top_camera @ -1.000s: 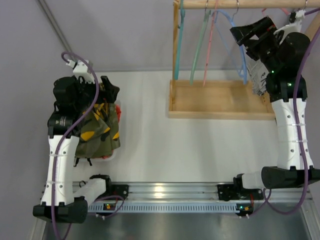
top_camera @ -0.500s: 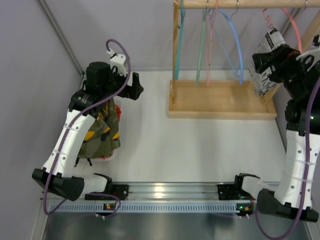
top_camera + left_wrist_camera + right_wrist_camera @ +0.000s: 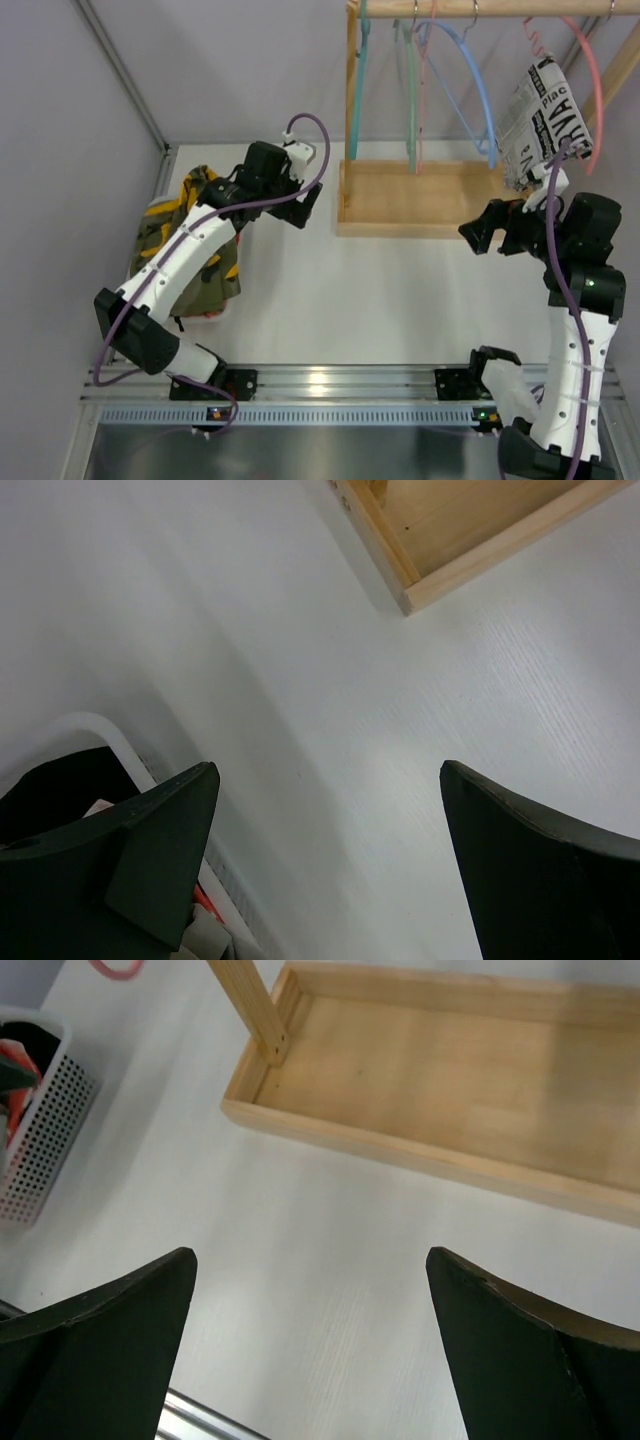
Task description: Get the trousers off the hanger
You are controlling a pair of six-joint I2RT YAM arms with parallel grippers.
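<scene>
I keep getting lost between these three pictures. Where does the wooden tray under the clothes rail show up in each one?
Top external: the wooden tray sits in the upper middle, just right of centre.
Left wrist: only one corner of it shows, at the top right.
Right wrist: it runs across the top right, mostly in view.
Shared landmark: the white table that it stands on.

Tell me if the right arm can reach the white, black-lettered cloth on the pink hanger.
Probably yes: the open, empty right tool sits near the white black-lettered cloth on the pink plastic hanger, nothing between them.
</scene>
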